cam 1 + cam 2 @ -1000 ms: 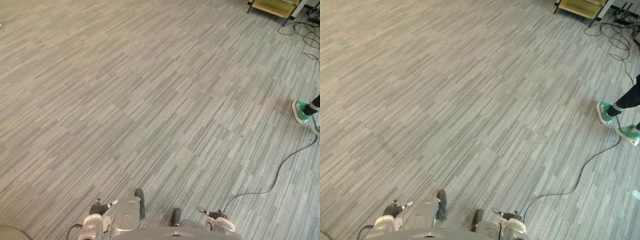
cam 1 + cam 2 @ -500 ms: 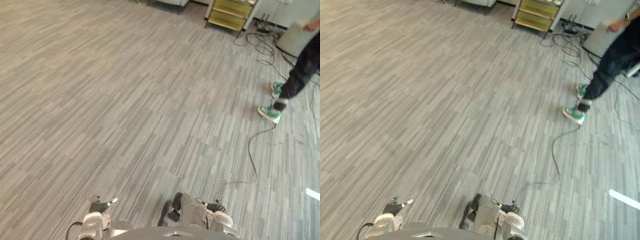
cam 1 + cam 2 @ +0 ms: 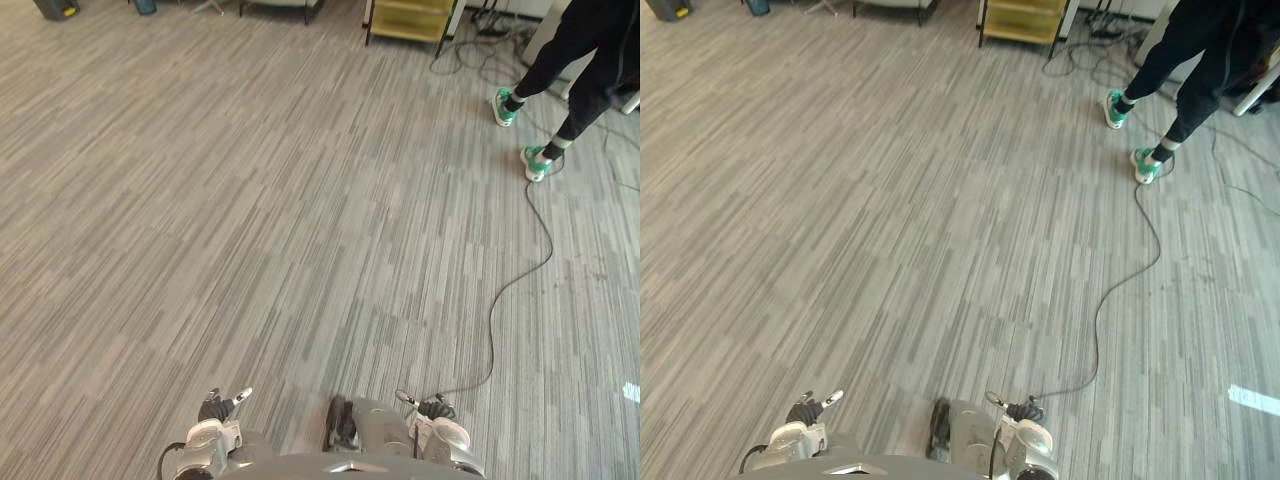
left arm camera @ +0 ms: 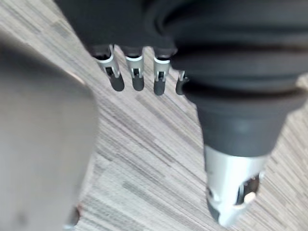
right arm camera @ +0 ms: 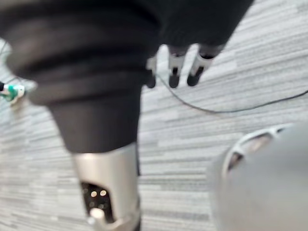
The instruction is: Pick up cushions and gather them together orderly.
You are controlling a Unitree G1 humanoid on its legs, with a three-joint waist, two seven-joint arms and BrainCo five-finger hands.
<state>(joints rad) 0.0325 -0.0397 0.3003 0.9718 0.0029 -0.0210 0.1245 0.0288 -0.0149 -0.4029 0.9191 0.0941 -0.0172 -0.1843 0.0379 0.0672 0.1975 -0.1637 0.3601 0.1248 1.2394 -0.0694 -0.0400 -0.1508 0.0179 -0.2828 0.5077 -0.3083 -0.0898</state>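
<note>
The left hand hangs with its fingers straight and relaxed above the grey striped floor, grasping nothing. The right hand hangs the same way, released, over the same carpet. Far ahead on the right, a person in dark trousers and green shoes stands near a yellow shelf unit at the far edge of the floor.

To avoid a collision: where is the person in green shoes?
In both eye views the person in green shoes stands upper right, right of the yellow shelf.
</note>
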